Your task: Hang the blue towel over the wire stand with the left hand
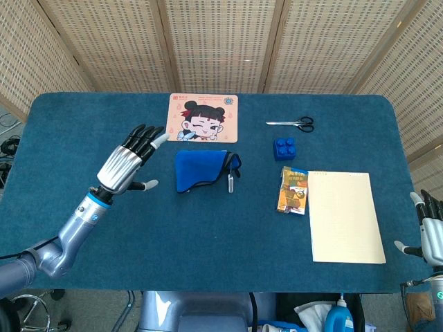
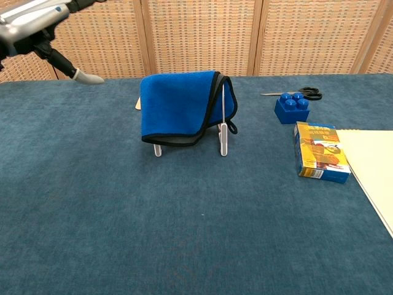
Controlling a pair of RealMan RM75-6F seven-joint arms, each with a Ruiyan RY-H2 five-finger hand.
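Blue towel (image 2: pixel 178 104) — black-edged, folded, draped over the wire stand (image 2: pixel 223 132) (feet on the bench (image 2: pixel 184 233)). Left hand (image 1: pixel 128 162) — fingers spread, empty, apart from the towel.

Chest view: the left hand (image 2: pixel 37 24) is cut by the upper left edge, its fingertips out of frame. Right of the hand, the blue towel (image 2: pixel 178 107) hides the top of the wire stand (image 2: pixel 223 132). Head view: the right hand (image 1: pixel 430 232) is cut by the right edge; its finger posture cannot be told.
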